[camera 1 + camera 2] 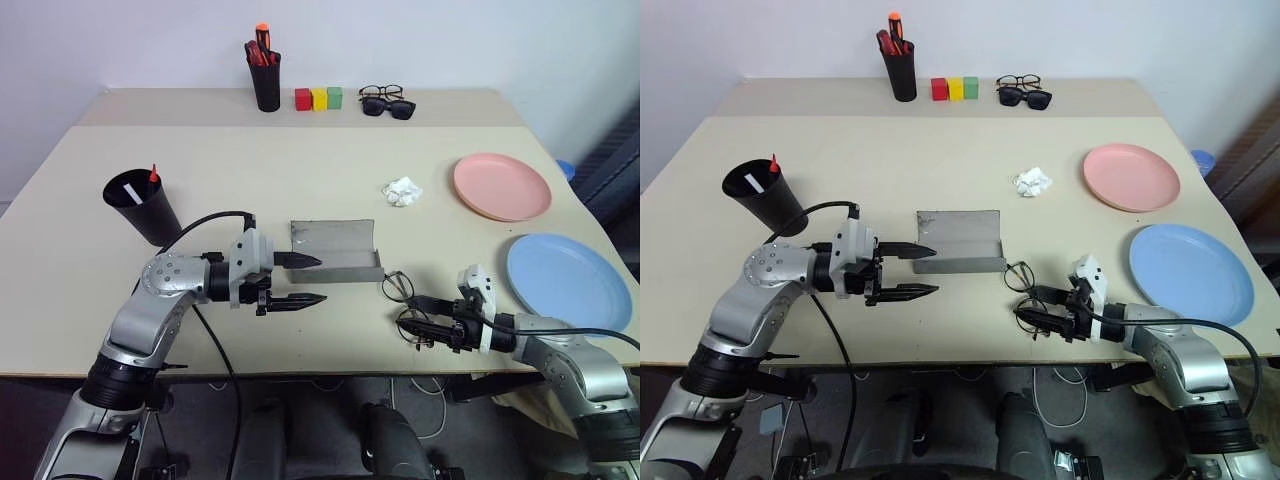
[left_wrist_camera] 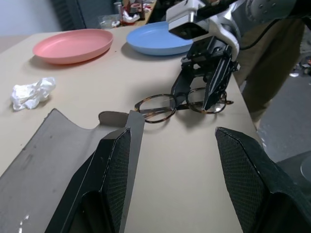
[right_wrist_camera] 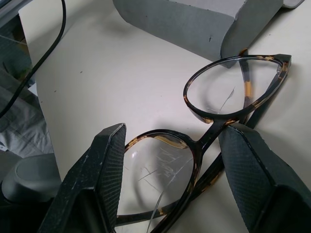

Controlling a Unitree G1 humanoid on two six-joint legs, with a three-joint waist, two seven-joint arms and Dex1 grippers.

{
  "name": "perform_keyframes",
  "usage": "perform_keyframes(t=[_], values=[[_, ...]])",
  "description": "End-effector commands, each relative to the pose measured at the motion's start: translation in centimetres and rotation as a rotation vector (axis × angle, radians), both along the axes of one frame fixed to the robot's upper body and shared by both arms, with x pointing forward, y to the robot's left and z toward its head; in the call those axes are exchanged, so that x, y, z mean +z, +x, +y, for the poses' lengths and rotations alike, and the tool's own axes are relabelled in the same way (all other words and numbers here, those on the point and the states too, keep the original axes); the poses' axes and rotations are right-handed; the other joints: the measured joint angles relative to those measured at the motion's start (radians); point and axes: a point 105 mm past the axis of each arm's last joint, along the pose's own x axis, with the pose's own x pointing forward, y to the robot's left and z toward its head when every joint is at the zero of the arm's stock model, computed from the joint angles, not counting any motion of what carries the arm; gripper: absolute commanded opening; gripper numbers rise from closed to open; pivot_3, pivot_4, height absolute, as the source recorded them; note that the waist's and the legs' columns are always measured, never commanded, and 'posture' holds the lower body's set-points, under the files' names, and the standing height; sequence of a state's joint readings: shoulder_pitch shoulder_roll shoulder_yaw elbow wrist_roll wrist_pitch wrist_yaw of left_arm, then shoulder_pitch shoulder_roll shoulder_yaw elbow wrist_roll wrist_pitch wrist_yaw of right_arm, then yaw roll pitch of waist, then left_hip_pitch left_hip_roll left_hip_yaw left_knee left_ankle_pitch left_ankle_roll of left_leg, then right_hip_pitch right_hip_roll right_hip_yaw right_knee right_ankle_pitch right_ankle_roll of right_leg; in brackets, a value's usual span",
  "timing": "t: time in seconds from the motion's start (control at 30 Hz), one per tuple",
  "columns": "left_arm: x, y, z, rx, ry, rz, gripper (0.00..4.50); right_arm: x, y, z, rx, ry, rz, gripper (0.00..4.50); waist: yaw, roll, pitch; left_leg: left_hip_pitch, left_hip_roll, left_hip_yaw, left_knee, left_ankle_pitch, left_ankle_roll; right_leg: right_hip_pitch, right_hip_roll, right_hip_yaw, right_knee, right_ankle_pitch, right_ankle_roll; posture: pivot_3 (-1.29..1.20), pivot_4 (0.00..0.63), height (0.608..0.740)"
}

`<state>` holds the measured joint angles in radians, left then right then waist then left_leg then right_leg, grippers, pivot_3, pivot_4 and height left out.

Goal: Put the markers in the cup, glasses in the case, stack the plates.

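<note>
On the desk (image 1: 300, 180), the right end effector (image 1: 418, 324) has its two fingers spread wide around the near lens of the glasses (image 1: 402, 300), which lie flat on the desk just beside the right end of the open grey case (image 1: 335, 252); whether the fingers touch the frame cannot be told. The left end effector (image 1: 312, 279) hangs with its fingers parted and empty at the case's left end, one fingertip over the case's edge. The pink plate (image 1: 502, 186) and blue plate (image 1: 568, 280) lie side by side, unstacked, and the black cup (image 1: 142, 207) at the left already holds the two markers (image 1: 141, 183).
</note>
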<state>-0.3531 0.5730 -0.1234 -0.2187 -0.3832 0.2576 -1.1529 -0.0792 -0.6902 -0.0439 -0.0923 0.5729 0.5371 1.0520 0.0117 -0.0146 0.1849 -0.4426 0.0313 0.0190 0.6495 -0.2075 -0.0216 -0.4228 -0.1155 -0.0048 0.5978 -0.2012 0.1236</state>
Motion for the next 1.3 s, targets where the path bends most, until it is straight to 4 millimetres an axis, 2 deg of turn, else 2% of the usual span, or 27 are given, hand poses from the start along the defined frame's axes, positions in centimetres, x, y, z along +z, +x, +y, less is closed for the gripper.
perform_keyframes(t=[0.03,0.27,0.6,0.83,1.1,1.3], values=[[1.1,-0.3,0.0,0.003,-0.027,-0.039,2.79,1.1,0.3,0.3,0.015,0.005,-0.034,2.97,0.0,0.0,0.0,0.0,0.0,0.0,0.0,0.0,0.0,0.0,0.0,0.0,0.0,0.0,0.0,0.0,0.15,0.74],[0.9,-0.3,-0.3,0.01,-0.034,-0.038,2.79,3.0,0.0,0.6,0.04,-0.009,-0.032,2.97,0.001,0.0,0.0,0.0,0.0,0.0,0.0,0.0,0.0,0.0,0.0,0.0,0.0,0.0,0.0,0.0,0.15,0.74],[0.7,-0.2,-0.7,0.01,-0.047,-0.03,2.79,5.0,-0.7,0.0,0.058,-0.025,0.199,2.97,0.001,0.0,0.0,0.0,0.0,0.0,0.0,0.0,0.0,0.0,0.0,0.0,0.0,0.0,0.0,0.0,0.15,0.74],[0.6,-0.5,-0.8,0.015,-0.056,-0.009,2.79,4.1,0.0,-0.3,0.06,0.01,0.337,2.97,0.0,0.0,0.0,0.0,0.0,0.0,0.0,0.0,0.0,0.0,0.0,0.0,-0.001,0.0,0.0,0.0,0.15,0.74],[0.5,-0.9,-0.1,0.05,-0.056,0.012,2.79,3.0,-0.6,-1.1,0.071,0.072,0.472,2.97,0.0,0.0,0.0,0.0,0.0,0.0,0.0,0.0,0.0,0.0,0.0,0.0,-0.001,0.0,0.0,0.0,0.15,0.74],[0.5,-1.2,0.0,0.061,-0.06,0.027,2.79,2.7,-0.9,-0.6,0.11,0.129,0.531,2.97,0.0,0.0,0.0,0.0,0.0,0.0,0.0,0.0,0.0,-0.001,0.0,0.0,-0.001,0.0,0.0,0.0,0.15,0.74]])
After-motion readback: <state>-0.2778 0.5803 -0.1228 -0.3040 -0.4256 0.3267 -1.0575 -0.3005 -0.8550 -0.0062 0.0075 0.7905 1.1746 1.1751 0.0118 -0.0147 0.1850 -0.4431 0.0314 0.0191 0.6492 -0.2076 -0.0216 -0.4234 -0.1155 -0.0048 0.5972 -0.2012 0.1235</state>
